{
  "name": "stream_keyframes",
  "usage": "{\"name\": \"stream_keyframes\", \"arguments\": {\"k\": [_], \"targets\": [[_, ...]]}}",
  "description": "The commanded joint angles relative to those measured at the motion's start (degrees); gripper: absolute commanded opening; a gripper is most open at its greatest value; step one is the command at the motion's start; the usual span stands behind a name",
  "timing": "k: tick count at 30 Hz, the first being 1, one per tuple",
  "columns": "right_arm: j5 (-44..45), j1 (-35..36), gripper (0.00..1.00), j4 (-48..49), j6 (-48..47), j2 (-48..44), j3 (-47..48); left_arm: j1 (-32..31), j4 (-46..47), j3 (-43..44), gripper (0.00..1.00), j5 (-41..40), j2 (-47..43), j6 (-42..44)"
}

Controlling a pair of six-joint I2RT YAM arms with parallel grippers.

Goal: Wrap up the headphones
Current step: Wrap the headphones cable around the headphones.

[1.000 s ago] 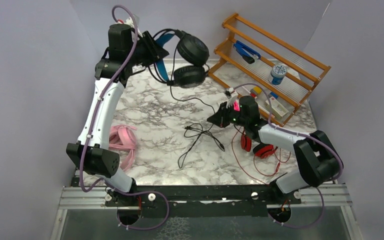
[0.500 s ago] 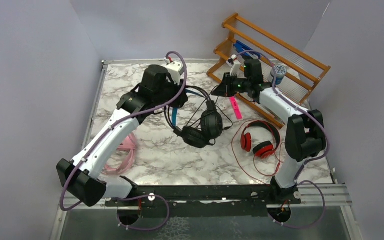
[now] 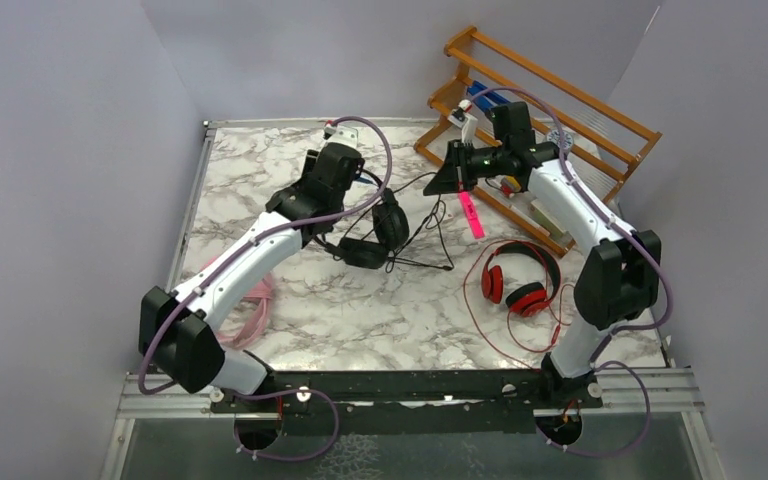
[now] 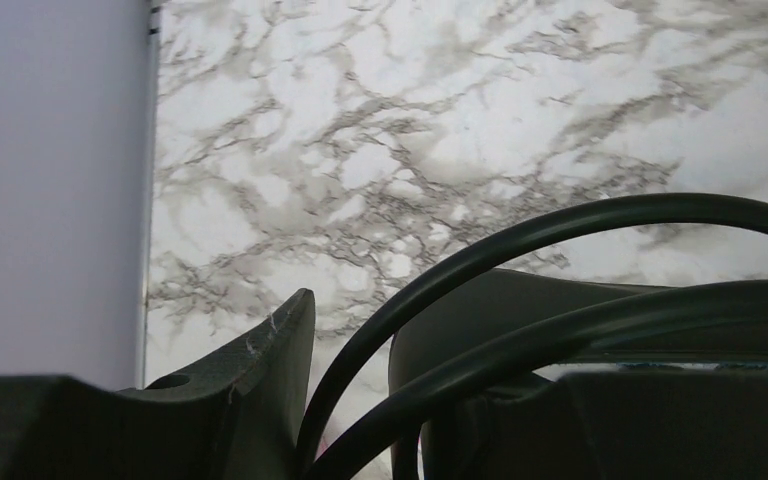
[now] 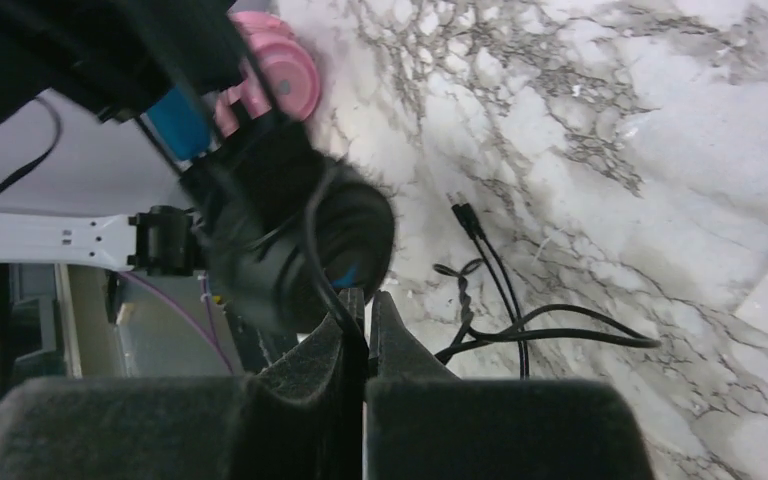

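At the far right corner of the marbled table (image 3: pixel 360 310) a wooden rack (image 3: pixel 560 95) leans against the wall, and the right arm (image 3: pixel 580 215) reaches up along the right edge toward it. The left arm (image 3: pixel 250 250) stretches from the near left corner to the middle of the table. There the left pincer (image 3: pixel 355 205) is partly closed, clamped on the black headphones (image 3: pixel 390 222). The right wrist view shows their blue headband caught in it. The two ear cups hang just beside it, low over the marble near the middle of the table; whether they touch it I cannot tell. The red headphones (image 3: pixel 528 298) lie flat toward the right edge, their thin red wire looped around them. The pink headphones (image 3: pixel 255 305) lie near the left edge, partly hidden behind the left arm. The right pincer (image 3: pixel 438 180) hangs above the far half of the table, just in front of the rack, its fingers pressed together on the thin black cable (image 3: pixel 440 235). That cable runs from the black headphones and trails in loose loops on the table below. A bright pink strip (image 3: pixel 471 215) shows just beside the right pincer.
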Motion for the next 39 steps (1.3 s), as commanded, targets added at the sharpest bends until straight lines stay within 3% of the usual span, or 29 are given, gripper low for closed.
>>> {"name": "stream_keyframes", "arguments": {"k": [1,5,8,11,13,16,20,25,30,35,39], "targets": [[-7.3,1.8,0.00,-2.2,1.4,-4.1,1.9,-0.5,7.4,2.4,0.00,-18.7,4.6,-0.6],[-12.4,5.3,0.00,6.0,9.0,-5.7,-1.5,-0.5,6.1,9.3,0.00,-23.9,8.8,-7.9],[-11.0,8.9,0.00,18.9,20.1,-8.2,-6.4,-0.5,6.2,14.1,0.00,-25.2,11.9,-13.0],[-3.8,12.6,0.02,33.8,31.3,-11.5,-12.0,-0.6,5.8,19.2,0.00,-22.8,15.1,-18.0],[4.0,16.4,0.05,36.6,32.3,-12.2,-13.4,-0.6,4.8,22.3,0.00,-19.8,16.9,-21.9],[14.2,21.4,0.17,34.9,28.2,-12.9,-14.4,-0.6,3.0,26.9,0.00,-14.4,18.5,-27.9],[18.5,22.5,0.36,35.1,26.8,-16.4,-20.6,-0.5,2.2,31.3,0.00,-10.3,18.6,-32.9],[21.9,22.5,0.62,25.4,18.4,-21.0,-22.6,0.3,2.1,34.0,0.00,-3.8,17.2,-35.3],[32.6,21.9,0.85,12.8,7.8,-26.0,-24.8,1.7,0.6,34.4,0.00,2.1,14.5,-37.1],[30.8,18.4,0.99,15.3,4.7,-33.6,-30.2,3.8,-1.6,36.4,0.00,6.2,13.3,-38.9],[27.5,17.6,0.99,19.4,3.1,-37.0,-32.3,5.8,-2.7,39.8,0.00,11.9,13.8,-40.0]]}}
